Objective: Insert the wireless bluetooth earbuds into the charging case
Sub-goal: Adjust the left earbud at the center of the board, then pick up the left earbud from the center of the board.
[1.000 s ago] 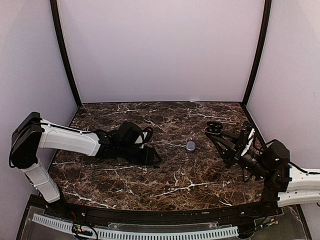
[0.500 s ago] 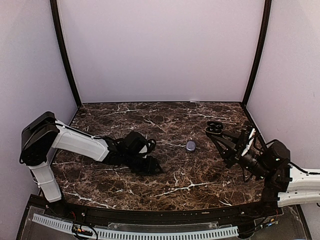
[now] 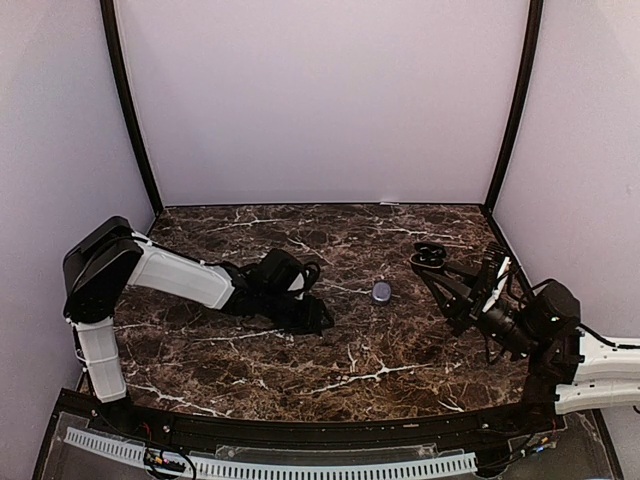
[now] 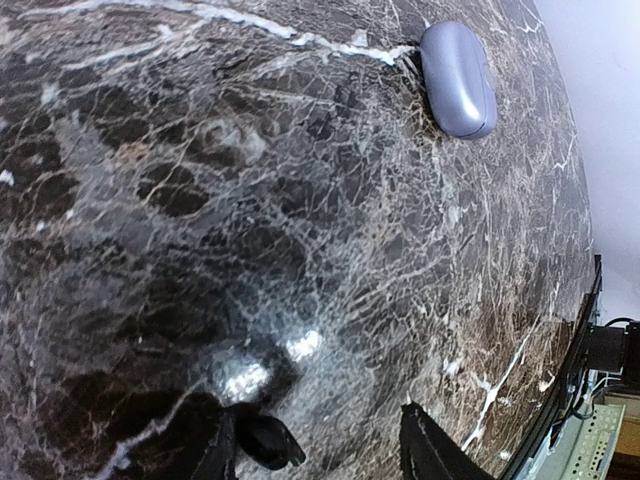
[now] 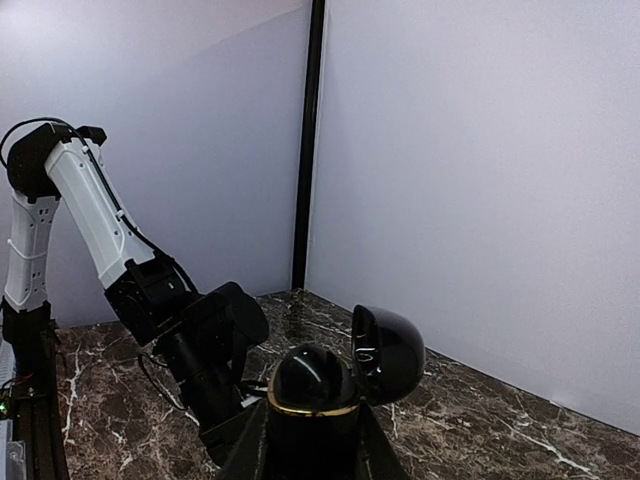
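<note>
A black charging case with a gold rim has its lid swung open, and my right gripper is shut on its body, holding it upright above the right side of the table. My left gripper hangs low over the marble left of centre, jaws apart. A small dark earbud lies against the inner side of its left finger, and the right finger stands well clear of it. A smooth pale purple oval object rests on the table between the two grippers.
The dark marble tabletop is boxed in by pale walls with black corner posts. A black rail and a white cable chain run along the near edge. In the right wrist view the left arm reaches in from the far side.
The left arm's shoulder and upper link have swung rightward, and its gripper has shifted slightly right over the marble. The right arm and the open case have not moved.
</note>
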`<state>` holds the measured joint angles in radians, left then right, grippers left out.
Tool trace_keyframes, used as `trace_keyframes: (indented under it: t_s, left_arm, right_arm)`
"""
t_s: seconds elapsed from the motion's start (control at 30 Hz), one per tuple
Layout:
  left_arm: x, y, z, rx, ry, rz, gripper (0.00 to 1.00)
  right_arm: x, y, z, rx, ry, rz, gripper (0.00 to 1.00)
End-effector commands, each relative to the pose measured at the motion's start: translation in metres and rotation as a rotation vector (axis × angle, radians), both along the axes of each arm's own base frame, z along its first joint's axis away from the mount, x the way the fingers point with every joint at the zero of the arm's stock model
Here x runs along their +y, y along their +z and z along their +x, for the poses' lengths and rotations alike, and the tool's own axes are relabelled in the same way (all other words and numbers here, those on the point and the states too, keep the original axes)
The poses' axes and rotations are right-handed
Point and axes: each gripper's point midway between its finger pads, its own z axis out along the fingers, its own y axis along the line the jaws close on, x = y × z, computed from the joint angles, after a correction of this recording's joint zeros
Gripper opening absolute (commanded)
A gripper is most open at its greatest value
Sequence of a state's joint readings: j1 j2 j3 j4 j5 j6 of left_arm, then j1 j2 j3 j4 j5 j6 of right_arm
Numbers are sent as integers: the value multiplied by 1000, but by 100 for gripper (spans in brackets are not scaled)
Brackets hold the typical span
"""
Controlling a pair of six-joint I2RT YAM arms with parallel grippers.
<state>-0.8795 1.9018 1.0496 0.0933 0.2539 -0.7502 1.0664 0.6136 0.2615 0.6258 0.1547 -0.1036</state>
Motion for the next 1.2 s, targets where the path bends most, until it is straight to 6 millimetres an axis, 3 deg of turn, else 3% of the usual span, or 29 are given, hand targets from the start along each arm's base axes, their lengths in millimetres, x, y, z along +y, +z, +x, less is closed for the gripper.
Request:
trace_keyframes:
  t_s: [0.0, 0.43, 0.77, 1.17]
  left_arm:
    - [-10, 0, 2, -25, -77, 3, 53]
    - [27, -2, 14, -95, -161, 357, 36]
    - [12, 5, 5, -97, -227, 322, 36]
    - [-1, -4, -2, -102, -261, 351, 35]
  right_arm:
    - [-4, 2, 2, -10, -20, 12, 0]
    - [-5, 3, 3, -11, -25, 13, 0]
    - [-4, 2, 3, -10, -22, 9, 0]
    - [-2, 3, 3, -13, -20, 5, 0]
